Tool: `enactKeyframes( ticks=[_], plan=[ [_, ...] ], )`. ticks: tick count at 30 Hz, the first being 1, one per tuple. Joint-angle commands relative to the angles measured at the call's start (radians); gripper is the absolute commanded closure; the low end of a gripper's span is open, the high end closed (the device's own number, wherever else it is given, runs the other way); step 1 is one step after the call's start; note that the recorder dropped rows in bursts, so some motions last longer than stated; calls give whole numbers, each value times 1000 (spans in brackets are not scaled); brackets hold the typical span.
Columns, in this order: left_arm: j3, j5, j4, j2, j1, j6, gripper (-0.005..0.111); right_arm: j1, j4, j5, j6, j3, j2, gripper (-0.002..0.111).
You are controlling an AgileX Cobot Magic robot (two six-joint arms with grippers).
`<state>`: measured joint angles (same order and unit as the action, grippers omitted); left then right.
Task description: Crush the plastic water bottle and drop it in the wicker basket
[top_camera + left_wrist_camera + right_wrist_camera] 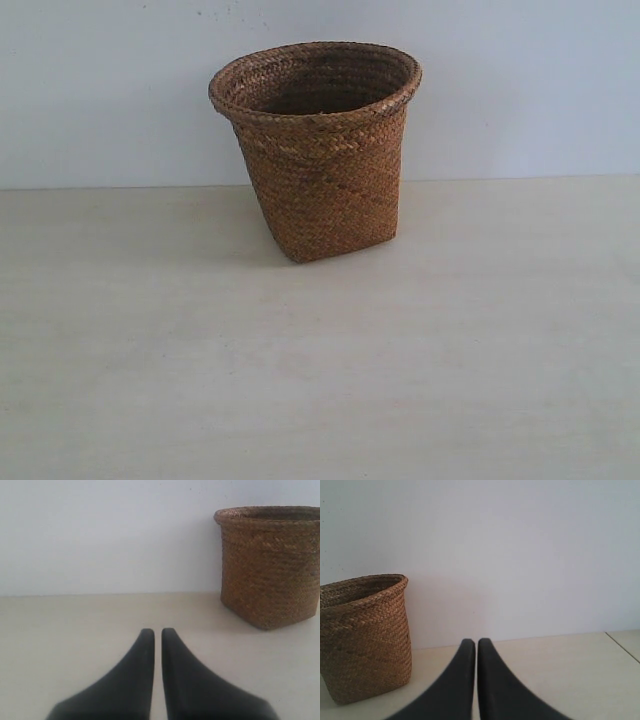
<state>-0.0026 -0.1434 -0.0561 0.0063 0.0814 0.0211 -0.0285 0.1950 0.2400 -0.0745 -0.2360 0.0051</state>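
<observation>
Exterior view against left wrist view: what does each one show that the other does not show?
Only the exterior view shows the whole wicker basket and into its mouth. Only the left wrist view shows the left hand, shut and holding nothing. Both show the basket standing upright on the pale table before a white wall; neither shows the bottle.
</observation>
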Motion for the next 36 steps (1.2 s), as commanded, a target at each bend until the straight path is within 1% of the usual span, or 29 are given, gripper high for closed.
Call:
enactKeyframes(
  ticks=[1, 3, 4, 30, 36],
  plan=[
    [3, -66, 4, -6, -32, -14, 102, -2, 0, -7, -1, 4, -5, 108],
    [3, -136, 37, -6, -37, -14, 102, -2, 0, -7, -1, 4, -5, 108],
    [3, -150, 43, -6, -37, -14, 102, -2, 0, -7, -1, 4, -5, 108],
    [3, -148, 45, -6, -37, -14, 102, -2, 0, -7, -1, 4, -5, 108],
    [3, -148, 45, -6, -37, -14, 102, -2, 2, 19, -4, 4, -5, 108]
  ],
)
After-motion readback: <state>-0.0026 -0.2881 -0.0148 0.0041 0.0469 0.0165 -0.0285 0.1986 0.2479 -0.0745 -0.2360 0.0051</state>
